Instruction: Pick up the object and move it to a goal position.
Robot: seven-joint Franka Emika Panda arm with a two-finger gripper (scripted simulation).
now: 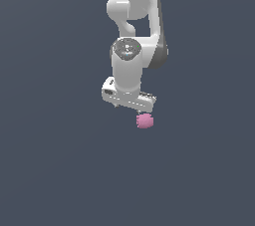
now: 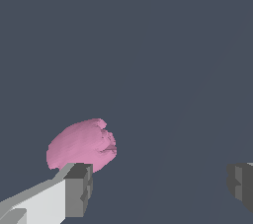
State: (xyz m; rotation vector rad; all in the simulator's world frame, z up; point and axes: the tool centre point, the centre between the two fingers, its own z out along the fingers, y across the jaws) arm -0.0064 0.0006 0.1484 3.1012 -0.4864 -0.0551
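One white arm hangs over the plain dark floor, which stretches unbroken to every edge. Its single gripper is spread wide, two grey fingertips far apart, holding nothing. One pink object sits just under the gripper's exterior-view right end; in the wrist view it lies beside one fingertip, possibly touching.
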